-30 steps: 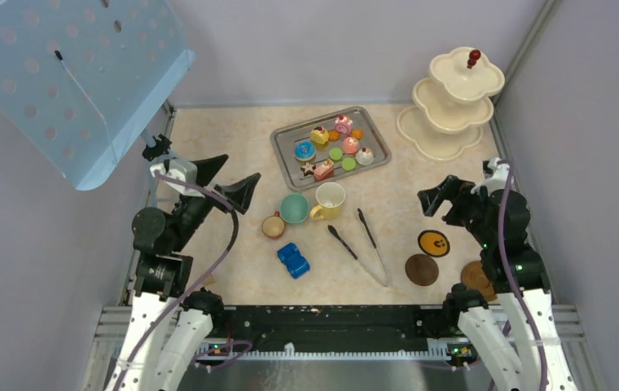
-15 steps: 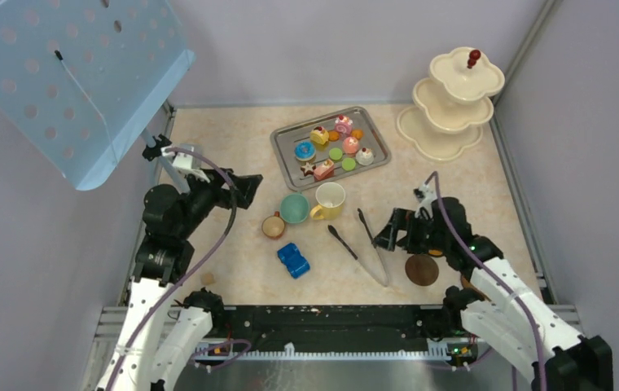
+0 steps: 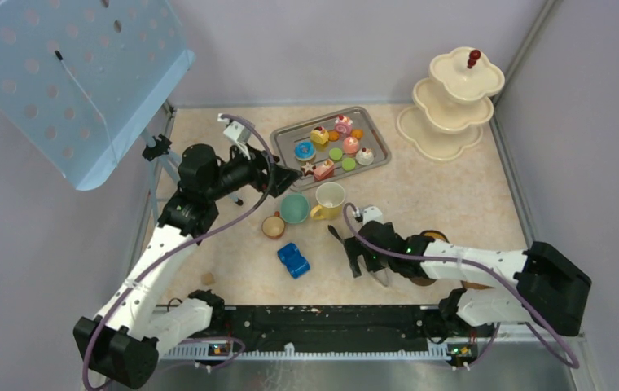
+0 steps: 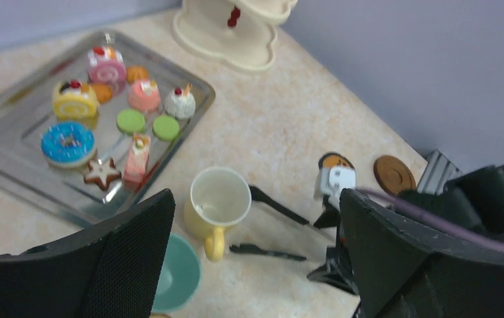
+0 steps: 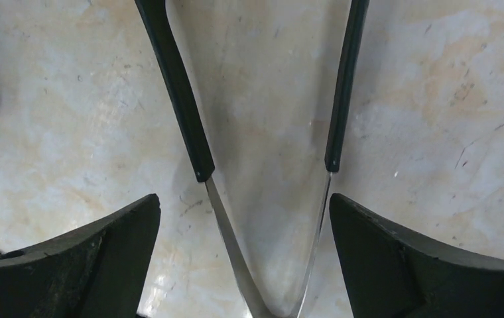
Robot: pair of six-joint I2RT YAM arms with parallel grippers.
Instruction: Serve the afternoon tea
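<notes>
Straddling the black tongs on the bench, the right hand stands wide open, while the left hand, also wide, hangs by the cups near the tray holding the toy cakes.

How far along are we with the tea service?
Done: nothing yet. The cream three-tier stand is bare, the toy cakes sit on the silver tray, and the small brown cup, teal cup and yellow mug stand off the round brown coasters. In hand: the open right gripper straddles the black-and-steel tongs; the left gripper hovers open near the tray. Left: all serving.
</notes>
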